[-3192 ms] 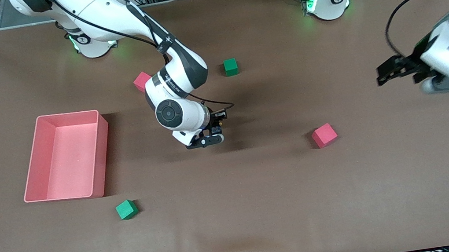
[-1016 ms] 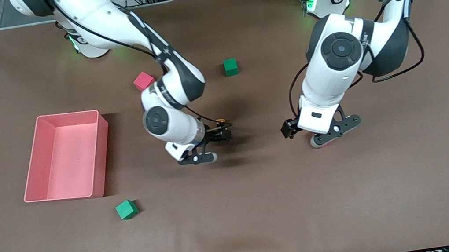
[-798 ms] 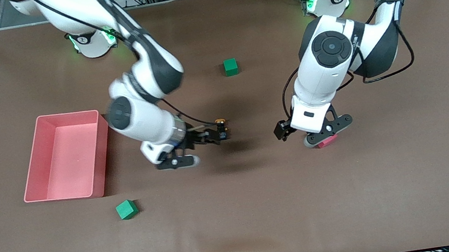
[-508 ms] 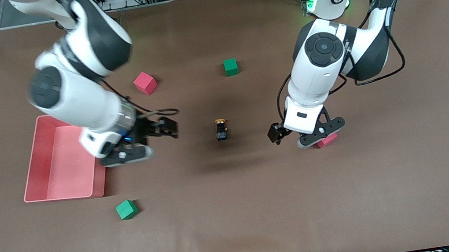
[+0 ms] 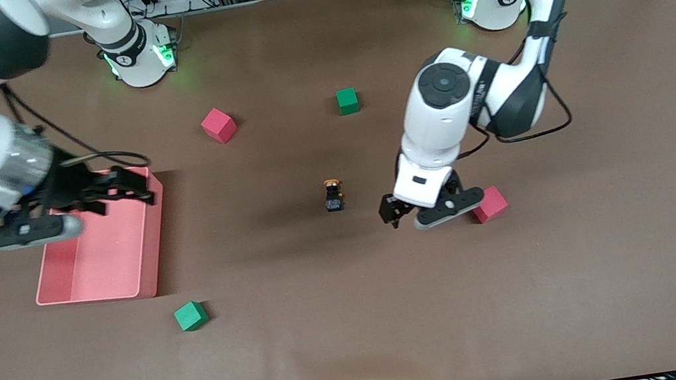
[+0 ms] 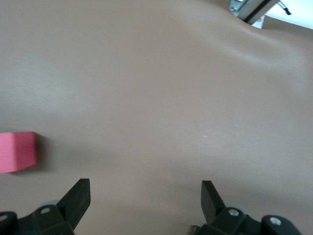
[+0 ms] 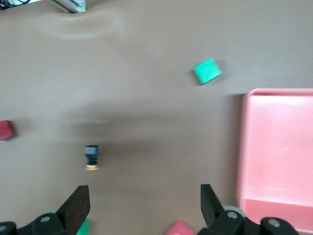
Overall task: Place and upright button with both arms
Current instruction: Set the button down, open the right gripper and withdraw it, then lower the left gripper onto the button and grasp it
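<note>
The button [image 5: 333, 195] lies on its side on the brown table mid-way between the arms, its orange cap pointing toward the robots' bases; it also shows in the right wrist view [image 7: 91, 157]. My right gripper [image 5: 127, 189] is open and empty, up over the rim of the pink bin at the right arm's end; its own view [image 7: 145, 200] shows the jaws wide apart. My left gripper [image 5: 389, 210] is open and empty, well above the table beside the button, toward the left arm's end; its own view [image 6: 145, 196] shows only bare table between the jaws.
A pink bin [image 5: 92, 295] stands toward the right arm's end. One red cube [image 5: 218, 125] and one green cube [image 5: 347, 101] lie nearer the bases. Another red cube [image 5: 490, 204] sits by the left gripper. Another green cube [image 5: 190, 316] lies nearer the camera.
The right gripper let go of the button on the table and pulled away up over the pink bin. The left arm swung in and came closer to the button.
</note>
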Motion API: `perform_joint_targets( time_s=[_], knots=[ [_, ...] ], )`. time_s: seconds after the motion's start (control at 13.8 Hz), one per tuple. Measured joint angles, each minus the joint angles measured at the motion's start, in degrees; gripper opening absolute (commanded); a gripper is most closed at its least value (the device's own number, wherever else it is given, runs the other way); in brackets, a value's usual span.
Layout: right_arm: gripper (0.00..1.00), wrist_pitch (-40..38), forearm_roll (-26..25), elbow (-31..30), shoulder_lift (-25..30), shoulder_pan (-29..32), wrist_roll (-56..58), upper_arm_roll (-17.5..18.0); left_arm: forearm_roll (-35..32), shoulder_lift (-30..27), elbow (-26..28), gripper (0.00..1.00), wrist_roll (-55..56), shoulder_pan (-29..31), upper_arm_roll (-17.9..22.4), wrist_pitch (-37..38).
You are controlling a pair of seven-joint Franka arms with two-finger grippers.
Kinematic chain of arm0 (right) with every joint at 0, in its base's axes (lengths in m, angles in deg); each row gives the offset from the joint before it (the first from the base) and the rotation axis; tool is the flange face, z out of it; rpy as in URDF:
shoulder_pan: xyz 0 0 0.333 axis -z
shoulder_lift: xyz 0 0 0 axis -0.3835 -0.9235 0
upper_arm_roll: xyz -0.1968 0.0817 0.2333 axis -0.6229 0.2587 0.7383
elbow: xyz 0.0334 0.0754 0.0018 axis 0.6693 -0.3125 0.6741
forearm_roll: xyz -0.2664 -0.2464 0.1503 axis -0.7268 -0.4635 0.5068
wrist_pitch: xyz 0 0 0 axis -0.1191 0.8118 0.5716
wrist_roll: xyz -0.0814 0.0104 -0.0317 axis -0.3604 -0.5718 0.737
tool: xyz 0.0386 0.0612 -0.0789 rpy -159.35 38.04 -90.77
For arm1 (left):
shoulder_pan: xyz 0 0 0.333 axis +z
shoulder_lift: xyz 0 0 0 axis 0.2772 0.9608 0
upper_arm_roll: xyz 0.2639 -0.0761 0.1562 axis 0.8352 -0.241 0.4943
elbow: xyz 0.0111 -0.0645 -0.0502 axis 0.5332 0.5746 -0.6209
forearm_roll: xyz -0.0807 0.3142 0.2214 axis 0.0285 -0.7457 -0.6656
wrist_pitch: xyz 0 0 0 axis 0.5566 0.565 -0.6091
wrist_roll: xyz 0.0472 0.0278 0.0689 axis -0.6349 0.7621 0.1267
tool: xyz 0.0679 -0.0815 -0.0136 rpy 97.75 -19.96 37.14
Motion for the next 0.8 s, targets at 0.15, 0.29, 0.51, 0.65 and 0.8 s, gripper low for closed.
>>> perform_joint_targets(
  time_s=[0.15,0.29,0.51,0.65,0.8],
  knots=[
    [1.0,-0.16,-1.27,0.97,0.65,4.63,3.41,1.32,-4.45,2.54,0.05,1.0,6.39,-2.72,0.03,-2.14],
    [1.0,-0.86,-3.07,1.62,2.23,8.34,5.61,2.5,-10.84,4.39,0.01,1.0,12.9,-4.52,0.01,-3.14],
    [1.0,-5.12,-5.83,1.78,5.08,12.75,6.91,4.43,-19.13,5.72,-0.01,0.99,19.58,-6.29,-0.02,-3.3],
    [1.0,-6.52,-7.64,1.78,6.3,14.18,7.4,4.58,-22.64,6.56,-0.01,0.95,21.9,-7.13,-0.1,-4.44],
    [1.0,-7.01,-9.07,1.73,6.77,15.37,9.64,4.6,-23.54,7.79,0.04,0.95,22.02,-8.59,-0.18,-6.18]
  ],
)
